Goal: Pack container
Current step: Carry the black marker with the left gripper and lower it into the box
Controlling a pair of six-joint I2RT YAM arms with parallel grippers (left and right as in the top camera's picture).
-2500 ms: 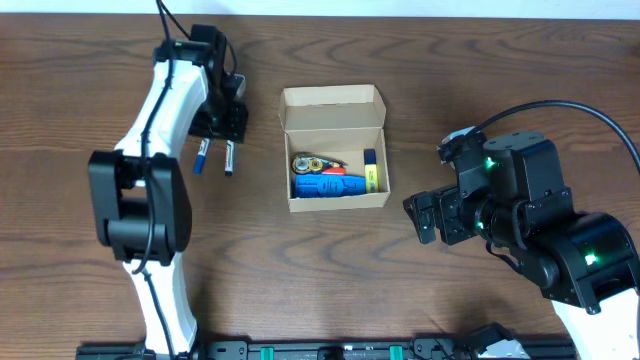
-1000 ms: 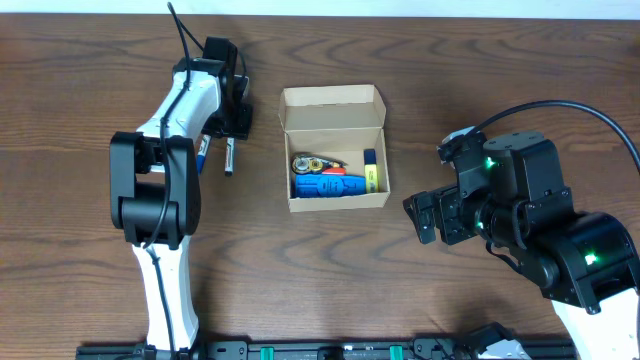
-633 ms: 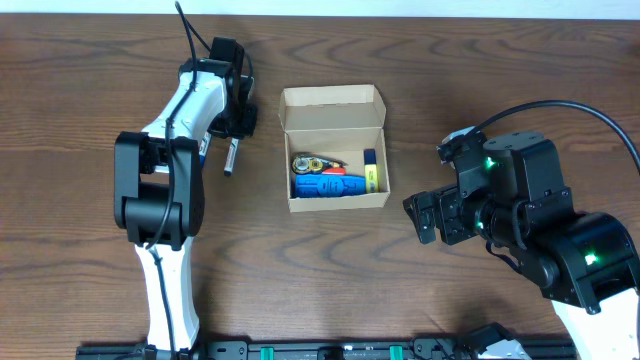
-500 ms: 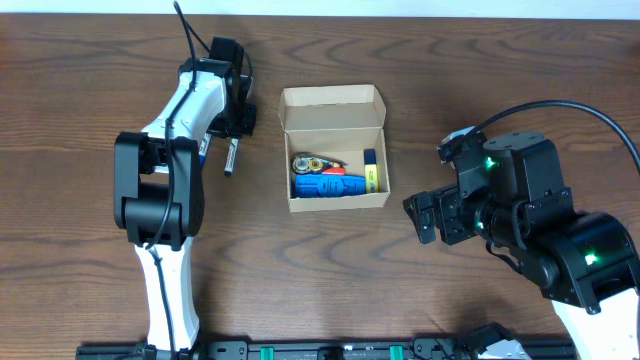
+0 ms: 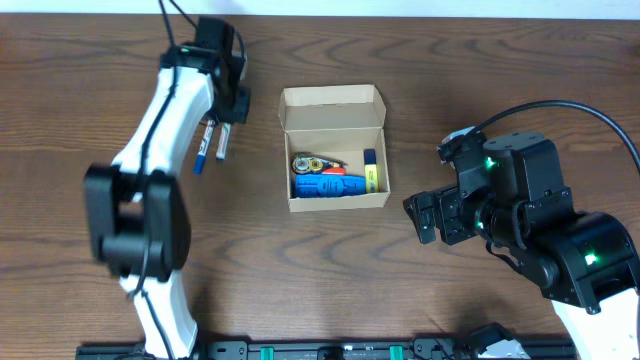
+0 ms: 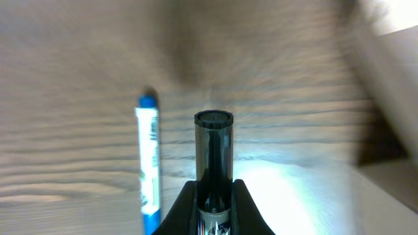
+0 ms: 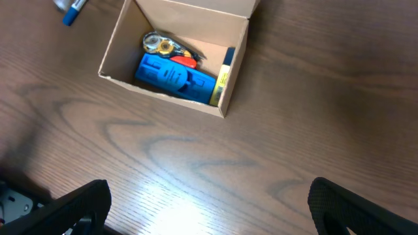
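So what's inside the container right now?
Open container: a blue plastic item, a yellow stick along one wall, a round metallic piece, an orange-red bit. Anything beneath the blue item is hidden.

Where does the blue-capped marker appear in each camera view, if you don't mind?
Overhead: blue-capped marker lies left of the cardboard box.
Left wrist: blue-capped marker left of centre, beside the dark-capped marker the left gripper holds.
Right wrist: blue-capped marker in the top left corner, cut off.
Shared landmark: the cardboard box, a blurred pale edge at the left wrist view's right.
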